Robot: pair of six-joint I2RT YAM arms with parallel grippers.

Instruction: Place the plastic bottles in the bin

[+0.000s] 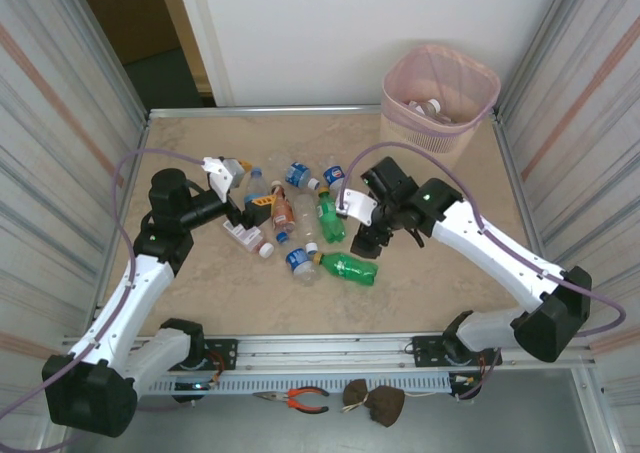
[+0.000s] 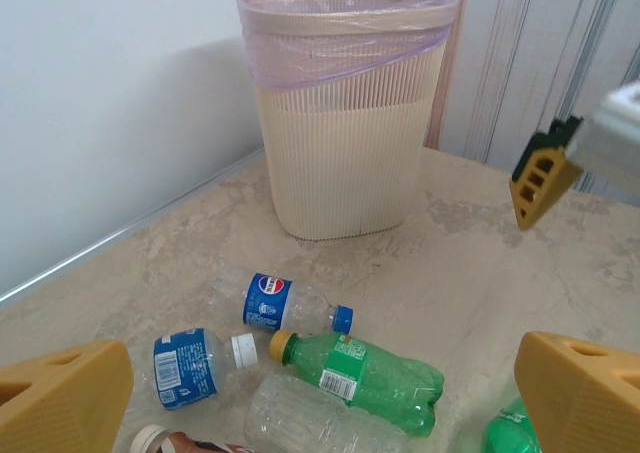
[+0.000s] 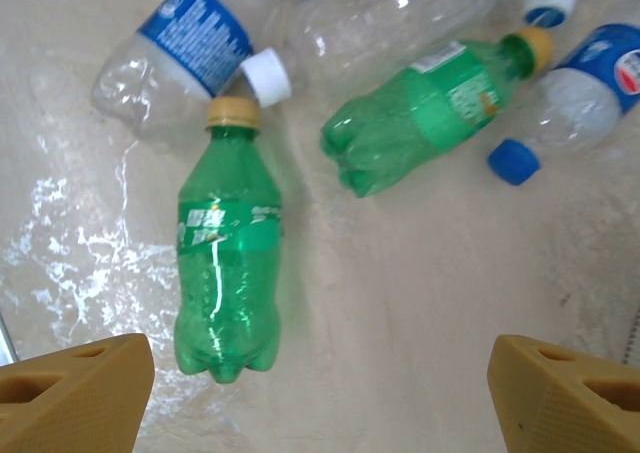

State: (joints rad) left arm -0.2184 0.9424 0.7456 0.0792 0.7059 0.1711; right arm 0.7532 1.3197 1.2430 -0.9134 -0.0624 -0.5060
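Right wrist view: right gripper (image 3: 320, 388) spread open, empty, above a green bottle (image 3: 228, 263) lying just ahead of it; seemingly the reaching step; next, descend, centre, clamp; bin (image 1: 432, 138) stands well beyond.

Orange-handled pliers (image 1: 300, 400) beside brown lump (image 1: 375, 403)

right gripper (image 3: 320, 398) jaws wide apart, yellow pads (image 3: 75, 393) in both lower corners, marbled desk (image 3: 400, 303) between. green bottle (image 3: 228, 263) lying flat, yellow cap, base near one pad. second green bottle (image 3: 420, 113) aslant beside it. blue-label clear bottle (image 3: 180, 58), white cap just beside the yellow cap. unlabelled clear bottle (image 3: 400, 18) along top, blue-cap bottle (image 3: 585, 93) at right edge
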